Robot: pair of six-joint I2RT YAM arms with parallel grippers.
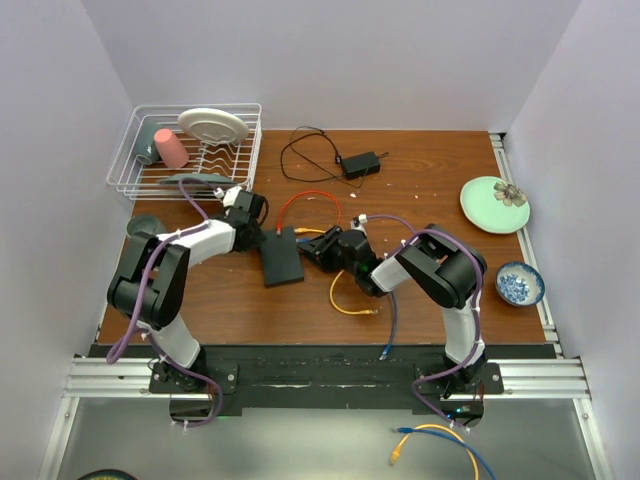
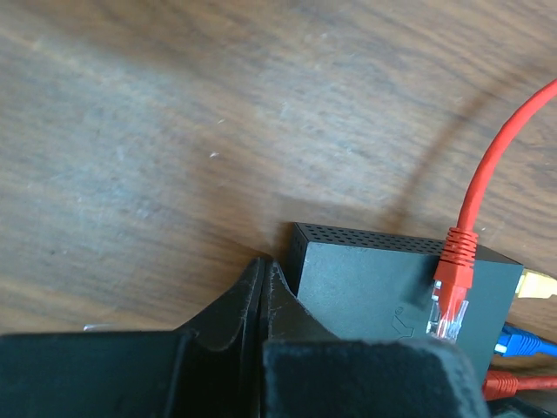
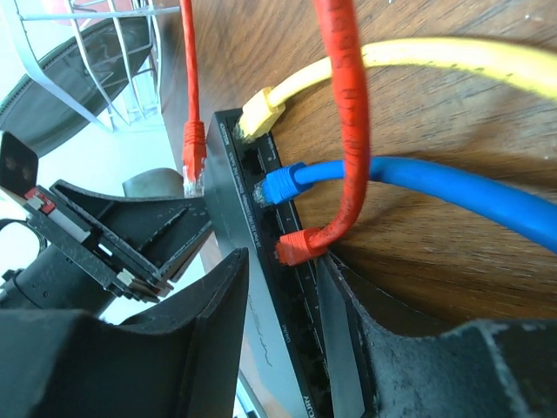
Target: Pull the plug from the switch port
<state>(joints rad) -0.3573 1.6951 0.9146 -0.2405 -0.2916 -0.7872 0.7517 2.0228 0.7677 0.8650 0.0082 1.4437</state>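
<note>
Right gripper [image 3: 283,272]: jaws half-open astride the switch port [image 3: 261,187] edge, just beside the red plug [image 3: 296,248]. Left gripper [image 2: 264,270]: closed, empty, at a corner of the switch [image 1: 283,257]. Switch lies on the tabletop [image 1: 420,320], left of centre

Small white print [image 3: 309,402] runs along the switch [image 3: 300,348] edge, low in the right wrist view, too blurred to read. A raised mark [image 2: 400,322] on its top is unreadable too.
</note>
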